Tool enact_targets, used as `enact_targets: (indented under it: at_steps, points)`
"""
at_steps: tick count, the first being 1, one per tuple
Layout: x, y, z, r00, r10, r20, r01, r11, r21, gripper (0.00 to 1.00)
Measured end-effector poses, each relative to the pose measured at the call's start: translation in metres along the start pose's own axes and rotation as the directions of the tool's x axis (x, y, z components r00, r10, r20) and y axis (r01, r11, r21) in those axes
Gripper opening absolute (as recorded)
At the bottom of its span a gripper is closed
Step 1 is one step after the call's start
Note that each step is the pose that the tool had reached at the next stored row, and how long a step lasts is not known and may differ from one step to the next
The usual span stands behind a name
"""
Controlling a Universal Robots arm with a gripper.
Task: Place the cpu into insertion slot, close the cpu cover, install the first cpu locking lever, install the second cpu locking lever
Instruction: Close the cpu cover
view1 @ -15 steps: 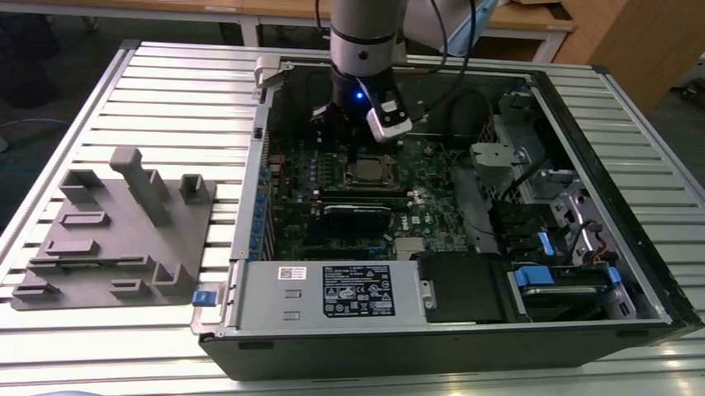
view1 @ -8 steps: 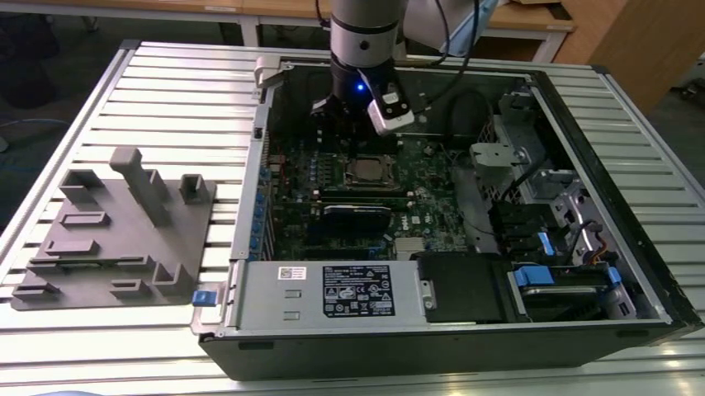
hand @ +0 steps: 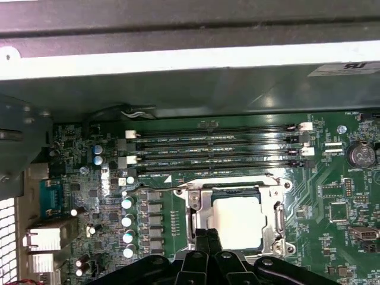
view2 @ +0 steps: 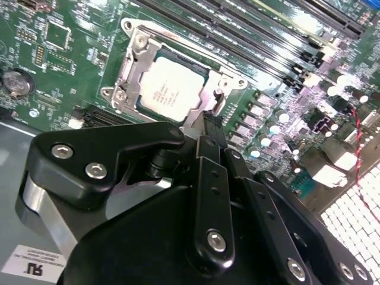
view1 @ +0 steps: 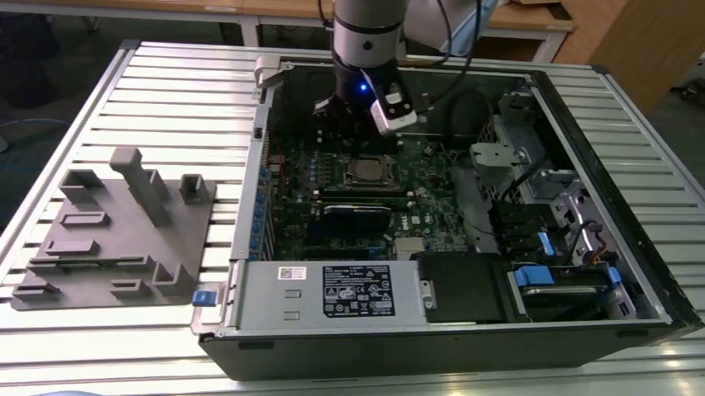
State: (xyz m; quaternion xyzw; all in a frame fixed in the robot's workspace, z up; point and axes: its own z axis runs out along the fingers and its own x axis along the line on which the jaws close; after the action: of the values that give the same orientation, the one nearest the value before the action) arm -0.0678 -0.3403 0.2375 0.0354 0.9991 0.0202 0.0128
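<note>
Pincer: the pincer (view2: 208, 123) has its black fingers (hand: 199, 240) drawn together at the tips, with nothing visible between them; in both wrist views the tips sit just beside one edge of the slot; whether they touch it, I cannot tell.

Arm: in the exterior view the arm (view1: 364, 37) comes down into the open case (view1: 573, 124) at its far end, over the board.

Cpu: the cpu (view2: 172, 89) lies flat inside the slot, its pale metal top facing up and level; in the first wrist view it sits just beyond the fingertips.

Slot: the slot (view1: 369, 171) sits near the middle of the green board (view1: 441, 223), beside the row of long memory slots (hand: 214, 148).

Cover: the cover (view2: 127, 71) lies down flat over the cpu; its silvery frame runs round the chip on all sides, and the chip's top shows through the square window.

Board: a round coin battery (view2: 15, 80) sits near the slot, apart from it.

Case: it lies on its side on the slatted surface (view1: 165, 91), open side up.

Tray: a grey moulded tray (view1: 111, 231) rests on the surface at the exterior view's left, just beside the case.
</note>
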Motion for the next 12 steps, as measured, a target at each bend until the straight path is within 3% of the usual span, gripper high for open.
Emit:
enact_targets:
  at_steps: [12]
  points:
    - [-0.0266, 0.0018, 0.0008, 1.0000, 0.000, 0.0000, 0.000, 1.0000, 0.0000, 0.11]
